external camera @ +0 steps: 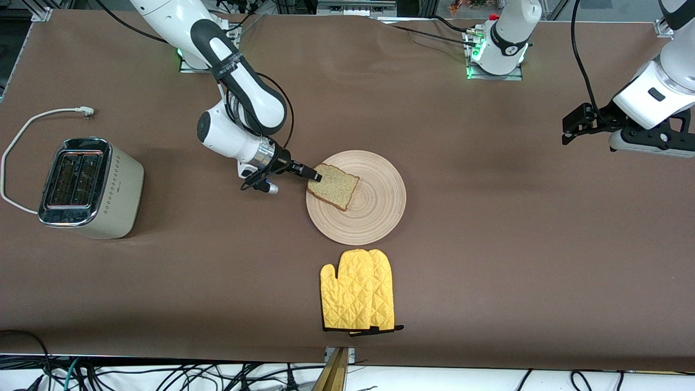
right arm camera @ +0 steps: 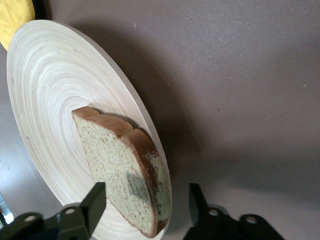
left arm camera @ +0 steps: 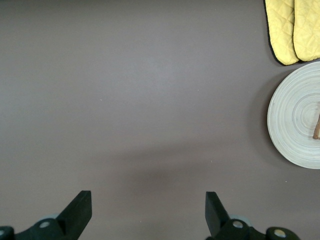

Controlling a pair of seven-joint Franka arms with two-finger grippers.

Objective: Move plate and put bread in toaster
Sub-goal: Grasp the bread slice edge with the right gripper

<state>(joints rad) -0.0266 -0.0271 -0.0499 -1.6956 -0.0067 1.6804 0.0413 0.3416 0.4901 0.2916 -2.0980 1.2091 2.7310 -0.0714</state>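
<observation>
The bread (external camera: 334, 186) lies on the plate (external camera: 374, 212) at mid-table, its crust edge at the plate's rim toward the right arm's end. My right gripper (external camera: 316, 175) is low at that edge and open. In the right wrist view its fingers (right arm camera: 97, 192) stand on either side of the bread (right arm camera: 117, 165) on the plate (right arm camera: 55, 90), with a gap only on the right side. The toaster (external camera: 89, 187) stands at the right arm's end of the table, slots empty. My left gripper (external camera: 567, 129) waits open and empty in the air over bare table at the left arm's end (left arm camera: 148, 200).
A pair of yellow oven mitts (external camera: 358, 298) lies nearer the front camera than the plate. The toaster's white cord (external camera: 21, 136) curls on the table beside it. The left wrist view shows the plate's rim (left arm camera: 295, 117) and the mitts (left arm camera: 292, 30) at its edge.
</observation>
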